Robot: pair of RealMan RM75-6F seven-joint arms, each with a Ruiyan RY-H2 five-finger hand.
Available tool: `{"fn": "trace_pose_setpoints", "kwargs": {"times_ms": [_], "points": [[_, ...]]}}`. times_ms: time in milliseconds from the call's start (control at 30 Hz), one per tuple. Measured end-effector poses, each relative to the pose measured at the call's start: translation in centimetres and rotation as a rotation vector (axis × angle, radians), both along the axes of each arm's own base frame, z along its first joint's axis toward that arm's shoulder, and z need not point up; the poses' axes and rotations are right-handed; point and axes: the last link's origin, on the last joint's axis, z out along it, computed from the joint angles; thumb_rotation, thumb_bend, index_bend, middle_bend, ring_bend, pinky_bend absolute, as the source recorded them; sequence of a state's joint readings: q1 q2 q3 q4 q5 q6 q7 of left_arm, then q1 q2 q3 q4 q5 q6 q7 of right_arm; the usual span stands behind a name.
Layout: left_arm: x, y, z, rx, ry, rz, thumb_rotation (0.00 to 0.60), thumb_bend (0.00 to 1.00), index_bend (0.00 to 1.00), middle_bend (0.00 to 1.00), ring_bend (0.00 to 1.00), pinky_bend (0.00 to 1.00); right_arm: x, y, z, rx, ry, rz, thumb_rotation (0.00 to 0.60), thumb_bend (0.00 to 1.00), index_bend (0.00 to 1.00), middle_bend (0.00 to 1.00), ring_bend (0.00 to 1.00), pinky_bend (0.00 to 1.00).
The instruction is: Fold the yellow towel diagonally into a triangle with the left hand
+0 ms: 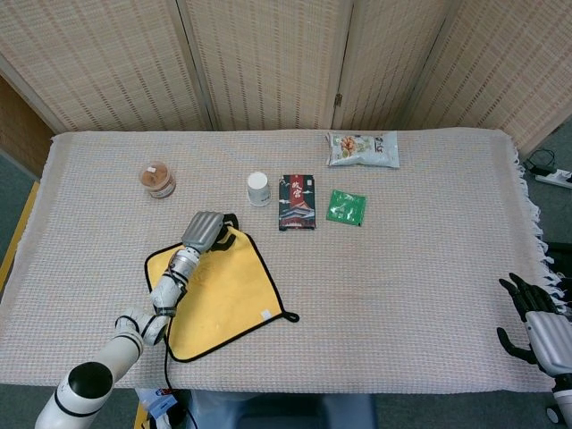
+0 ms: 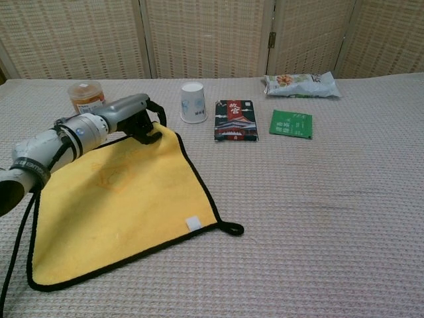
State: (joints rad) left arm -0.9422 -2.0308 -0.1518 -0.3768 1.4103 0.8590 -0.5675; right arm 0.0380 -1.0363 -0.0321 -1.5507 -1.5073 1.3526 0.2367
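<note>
We see the yellow towel (image 2: 112, 205) lying flat and unfolded, our left hand (image 2: 132, 118) curled on its far corner, grip unclear; the whole fold remains.

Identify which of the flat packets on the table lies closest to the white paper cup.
The dark red-and-black packet, just right of the white paper cup; the green packet and snack bag lie farther right.
</note>
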Motion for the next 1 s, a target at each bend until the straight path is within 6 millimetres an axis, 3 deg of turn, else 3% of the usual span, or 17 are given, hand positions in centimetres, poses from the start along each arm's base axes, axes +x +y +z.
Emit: {"fn": "trace_pose_setpoints", "kwargs": {"times_ms": [433, 733, 1000], "points": [[-0.7, -8.0, 2.2, 0.097, 0.016, -0.154, 0.6, 0.51, 0.58, 1.0, 1.0, 1.0, 1.3, 1.2, 0.1, 0.006, -0.016, 0.064, 0.6, 0.49, 0.0, 0.0, 0.0, 0.0], [-2.5, -13.9, 5.2, 0.16, 0.035, -0.149, 0.6, 0.51, 0.56, 1.0, 1.0, 1.0, 2.0, 1.7, -0.2, 0.022, -0.023, 0.1, 0.6, 0.49, 0.0, 0.0, 0.0, 0.0], [-3.9, -18.8, 6.0, 0.14, -0.005, -0.111, 0.6, 0.51, 0.55, 1.0, 1.0, 1.0, 2.3, 2.3, -0.3, 0.023, -0.029, 0.119, 0.6, 0.49, 0.0, 0.0, 0.0, 0.0]]}}
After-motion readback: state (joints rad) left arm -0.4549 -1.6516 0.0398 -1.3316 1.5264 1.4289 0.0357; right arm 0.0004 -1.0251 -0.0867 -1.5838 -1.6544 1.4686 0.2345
